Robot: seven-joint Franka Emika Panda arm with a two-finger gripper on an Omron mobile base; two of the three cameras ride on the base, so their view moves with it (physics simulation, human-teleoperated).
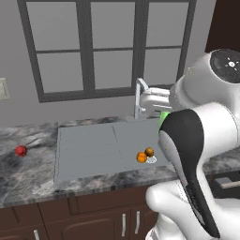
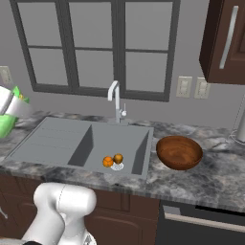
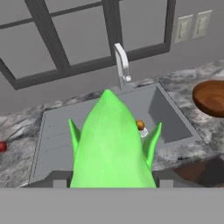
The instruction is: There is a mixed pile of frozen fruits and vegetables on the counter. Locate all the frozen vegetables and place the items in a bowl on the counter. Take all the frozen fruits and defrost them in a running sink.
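— Vegetable, bright green and pointed [image 3: 111,144]: where is it?
— Pinched in the two-finger gripper [image 3: 109,183], held above the grey sink [image 2: 62,139].
— Fruits?
— Two round ones [image 2: 113,160], one orange and one brown, lie in the basin by the drain. A red one [image 1: 20,150] sits left of the sink, the brown wooden bowl [image 2: 179,152] right.

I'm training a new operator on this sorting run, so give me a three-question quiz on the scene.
1. True or false: two round fruits lie in the sink basin by the drain.
2. What does the gripper hold: A) a green vegetable, B) a red fruit, C) nothing?
3. Fill in: the wooden bowl sits on the counter to the ____ of the sink in the right base view.

Key: 1 true; 2 A; 3 right.
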